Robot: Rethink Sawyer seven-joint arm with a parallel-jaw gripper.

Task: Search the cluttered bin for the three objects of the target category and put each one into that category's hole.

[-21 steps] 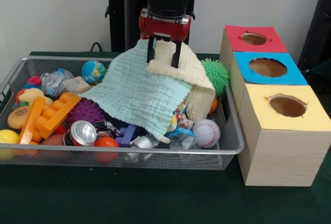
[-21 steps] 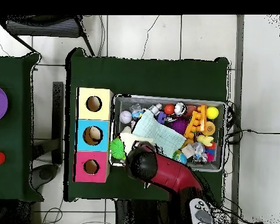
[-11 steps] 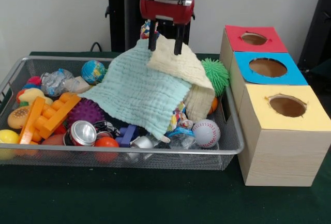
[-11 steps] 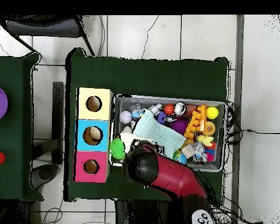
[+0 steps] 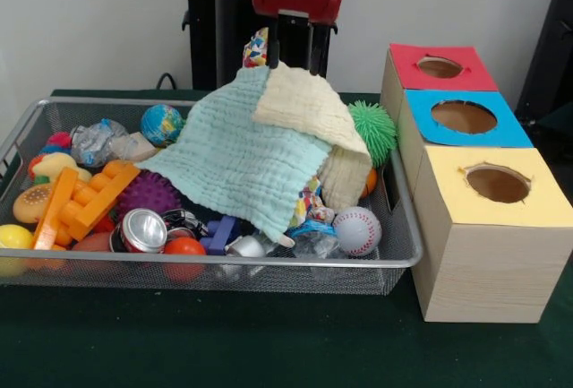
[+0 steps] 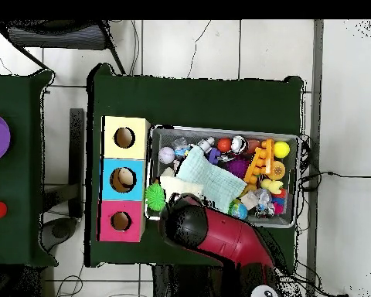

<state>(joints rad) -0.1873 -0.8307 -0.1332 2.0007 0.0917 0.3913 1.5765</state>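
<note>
Above the wire bin (image 5: pixel 394 258), the gripper (image 5: pixel 295 55) hangs open and empty, the cream cloth (image 5: pixel 309 106) directly beneath its fingertips.

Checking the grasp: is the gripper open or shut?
Open: the gripper has two fingers apart, nothing between them, above the cream cloth.

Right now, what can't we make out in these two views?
- Bin contents under the mint cloth and cream cloth: hidden in both views.
- Gripper: overhead, the arm covers it; front view shows its fingers apart, holding nothing.
- Inside the red hole and yellow hole: too dark.
- Object in the blue hole: too small to identify overhead.
- Patterned item behind the cloths: mostly hidden.
</note>
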